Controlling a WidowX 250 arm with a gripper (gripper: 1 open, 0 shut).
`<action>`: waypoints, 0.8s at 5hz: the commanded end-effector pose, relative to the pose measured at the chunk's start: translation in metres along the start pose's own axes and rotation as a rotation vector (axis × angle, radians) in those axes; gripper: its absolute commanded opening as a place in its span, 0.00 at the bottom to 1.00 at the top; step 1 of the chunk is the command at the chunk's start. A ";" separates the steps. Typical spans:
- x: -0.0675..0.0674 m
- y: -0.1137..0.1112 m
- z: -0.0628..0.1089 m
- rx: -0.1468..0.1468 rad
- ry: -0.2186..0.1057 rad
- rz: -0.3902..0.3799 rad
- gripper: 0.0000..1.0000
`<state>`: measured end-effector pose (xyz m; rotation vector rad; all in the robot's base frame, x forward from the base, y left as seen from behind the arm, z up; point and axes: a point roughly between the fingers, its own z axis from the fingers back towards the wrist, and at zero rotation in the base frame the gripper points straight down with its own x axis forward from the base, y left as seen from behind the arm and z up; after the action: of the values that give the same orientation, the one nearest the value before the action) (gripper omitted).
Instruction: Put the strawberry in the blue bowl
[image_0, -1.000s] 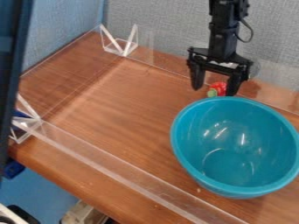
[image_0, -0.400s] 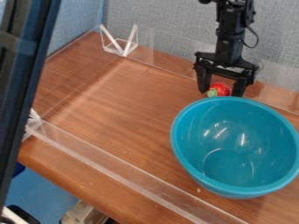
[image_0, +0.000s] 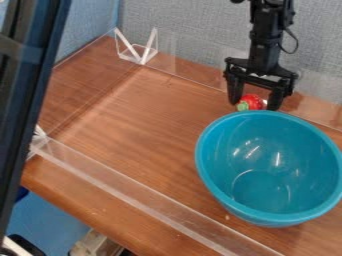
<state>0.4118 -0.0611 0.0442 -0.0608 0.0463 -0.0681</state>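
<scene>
Change since earlier frame: your gripper (image_0: 255, 93) sits slightly further right and lower in view than a second ago; since the nearer earlier frame it has barely shifted. Bowl and strawberry lie as before.
Gripper state: your jaws stand wide apart, pointing straight down, one dark finger on each side of the strawberry (image_0: 247, 101). You cannot tell whether either finger touches it.
Strawberries, count: one. Small, red, lying on the wooden table (image_0: 134, 110) between the fingers, just beyond the far rim of the blue bowl (image_0: 267, 165). It is outside the bowl.
Bowls, count: one. Teal-blue, round, deep, upright at the right front of the table, nothing visible inside but reflections.
Arms, count: one. Black, coming down from the top edge, with a cable (image_0: 287, 40) alongside.
Clear barriers, count: you see one low transparent wall (image_0: 120, 190) along the near edge and another along the back, with two clear triangular brackets, one at the back (image_0: 135, 45) and one at the left front corner (image_0: 36, 143).
Cut off: your arm above the wrist leaves the top of the view; the bowl's right rim nearly meets the picture edge.
Hidden: a dark post (image_0: 27, 90) in the foreground covers the left edge of the table.
Hard to make out: the strawberry's green top is too small to see clearly; the fingers partly screen the fruit.
</scene>
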 end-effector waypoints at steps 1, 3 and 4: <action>0.008 -0.007 0.022 -0.001 -0.066 -0.019 1.00; 0.008 -0.009 0.021 0.014 -0.068 -0.027 1.00; 0.008 -0.009 0.022 0.018 -0.074 -0.025 1.00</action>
<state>0.4126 -0.0646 0.0440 -0.0421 0.0362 -0.0802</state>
